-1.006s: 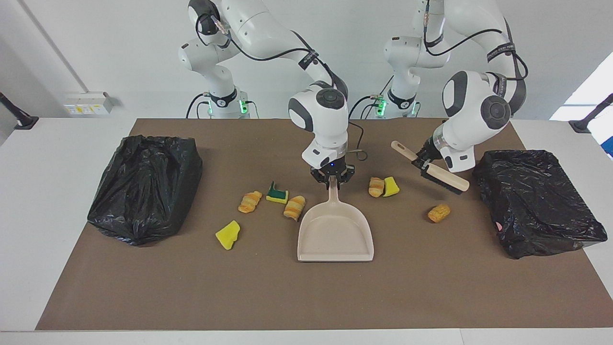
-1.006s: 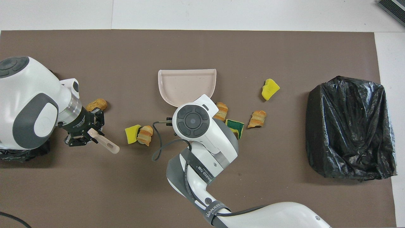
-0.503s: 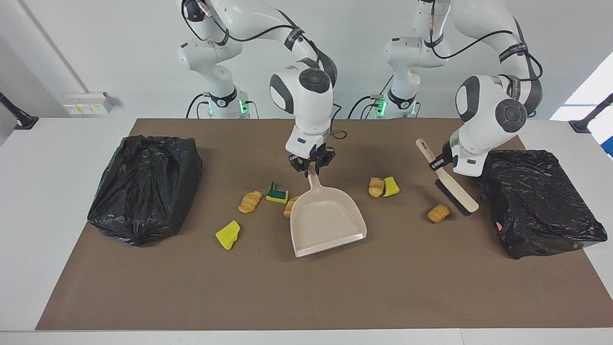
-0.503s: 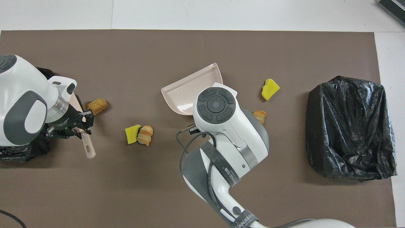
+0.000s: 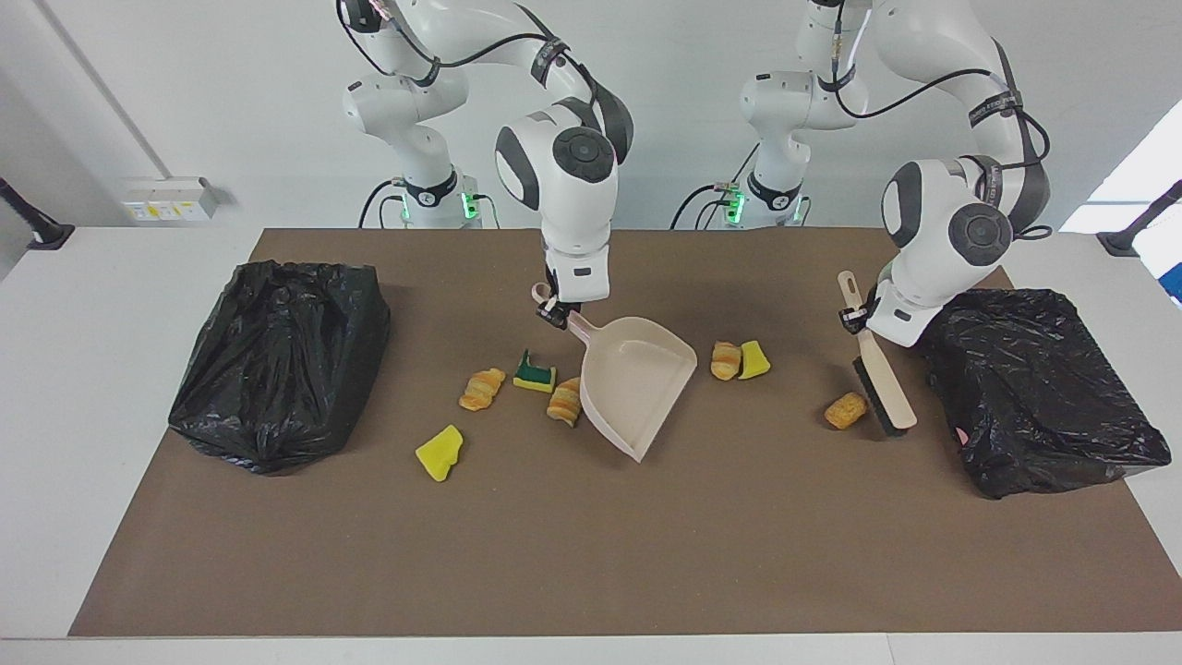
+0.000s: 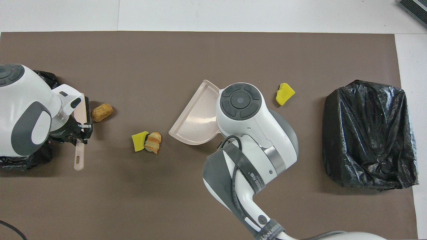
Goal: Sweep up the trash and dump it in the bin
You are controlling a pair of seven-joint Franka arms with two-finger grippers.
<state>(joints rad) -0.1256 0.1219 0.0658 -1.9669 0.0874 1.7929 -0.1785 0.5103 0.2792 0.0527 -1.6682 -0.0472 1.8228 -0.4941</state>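
My right gripper (image 5: pixel 557 310) is shut on the handle of the beige dustpan (image 5: pixel 637 383), whose mouth is turned toward the left arm's end. A striped croissant piece (image 5: pixel 565 400) lies against the pan's side, with a green-yellow sponge (image 5: pixel 535 374), another croissant (image 5: pixel 482 388) and a yellow sponge (image 5: pixel 440 453) beside it. Toward the left arm's end, my left gripper (image 5: pixel 854 319) is shut on the handle of the black-bristled brush (image 5: pixel 884 395). Its bristles stand beside a bread piece (image 5: pixel 846 410). A croissant (image 5: pixel 726 360) and a yellow sponge (image 5: pixel 754 360) lie between pan and brush.
Two bins lined with black bags stand on the brown mat (image 5: pixel 591 554): one bin (image 5: pixel 277 360) at the right arm's end, the other bin (image 5: pixel 1034 388) at the left arm's end, close to the brush. In the overhead view my right arm (image 6: pixel 253 133) hides several trash pieces.
My right gripper swung the dustpan round, so its mouth turned toward the left arm's end. My left gripper turned the brush and brought its bristles down beside the bread piece.
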